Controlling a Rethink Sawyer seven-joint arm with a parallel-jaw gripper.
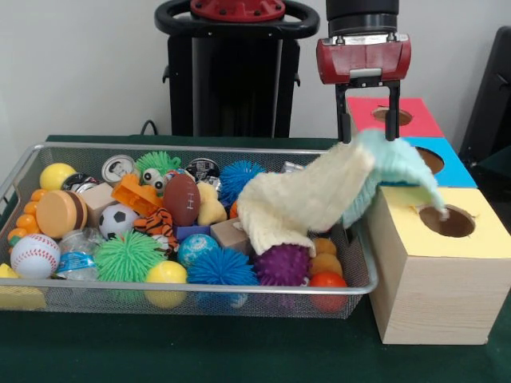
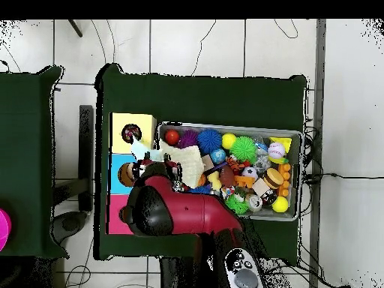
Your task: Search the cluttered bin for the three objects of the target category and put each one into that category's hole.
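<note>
Above the right end of a wire mesh bin [image 1: 24, 171] full of small toys, the robot's red and black tool [image 1: 367, 136] hangs with its two dark fingers [image 1: 392, 112] pointing down at a tilt. The fingers are open wide, letting go of a pale mint-green knitted sock [image 1: 399, 163], which drapes to the right over a yellow-topped wooden box [image 1: 439, 279] and almost reaches that box's round hole [image 1: 447, 221]. A cream knitted sock [image 1: 307, 199] appears joined to or tangled with the green one. It trails left and down into the bin, its lower end resting on a purple spiky rubber ball [image 1: 281, 266].

Behind the yellow box sit a blue-topped box [image 1: 455, 163] and a pink-topped box [image 1: 415, 116], each with its own hole. In the overhead view the red arm [image 2: 176, 214] covers much of these boxes and the green sock [image 2: 140, 152] shows beside the yellow box [image 2: 124, 124].

Several risks follow from this arrangement. The cream sock is bulky and wide, so it may bunch at the hole's edge and jam instead of dropping through. Its trailing end could snag the bin rim or drag out nearby toys, such as the orange balls [image 1: 326, 257] beneath it. The open fingers no longer grip the fabric, so the weight of the hanging part might pull the cloth down. Now released, the sock will likely slump across the box top or fall back into the bin.
</note>
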